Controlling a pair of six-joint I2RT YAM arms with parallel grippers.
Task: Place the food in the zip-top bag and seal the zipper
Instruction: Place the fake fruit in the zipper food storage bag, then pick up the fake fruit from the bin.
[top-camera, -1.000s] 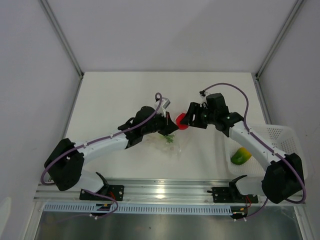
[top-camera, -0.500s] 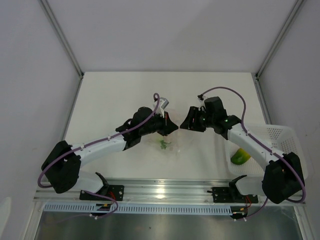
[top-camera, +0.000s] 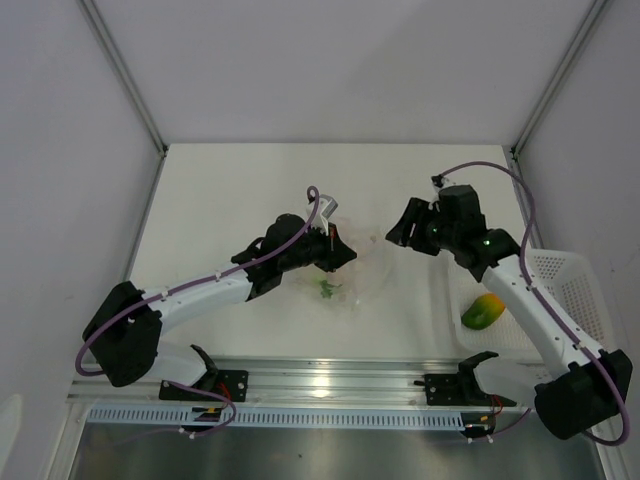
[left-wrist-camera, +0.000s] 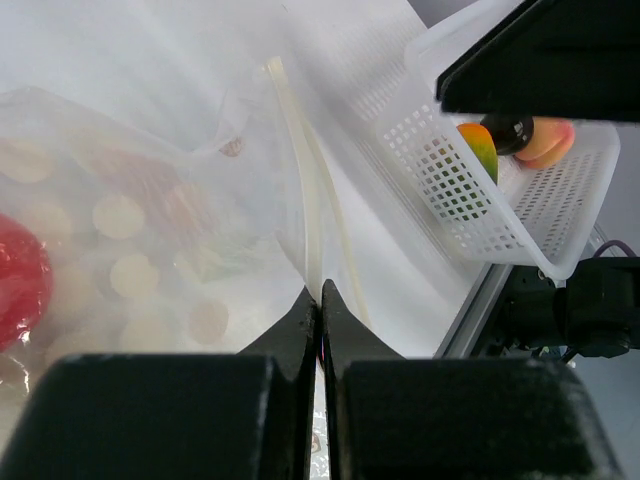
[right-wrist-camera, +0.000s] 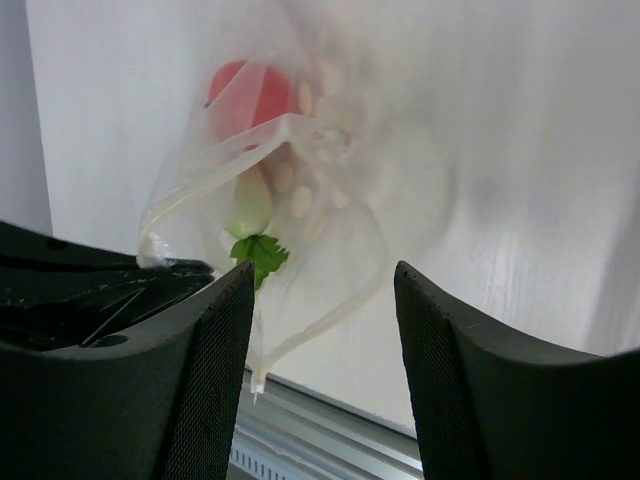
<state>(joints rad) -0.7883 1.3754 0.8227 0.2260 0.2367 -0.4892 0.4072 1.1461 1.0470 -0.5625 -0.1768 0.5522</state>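
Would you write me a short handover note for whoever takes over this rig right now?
Left gripper: shut on the zip-top bag at its mouth edge, holding the mouth open.
Right gripper: open, empty, facing the bag mouth.
Done: red fruit and radish are in the bag.
In the white basket: orange-green fruit and peach one.
Left to do: bag those, then press the zipper shut.

The red round toy fruit (left-wrist-camera: 18, 278), blurred behind the film of the clear crinkly plastic bag (left-wrist-camera: 150, 200), is cut off by the left wrist view's edge
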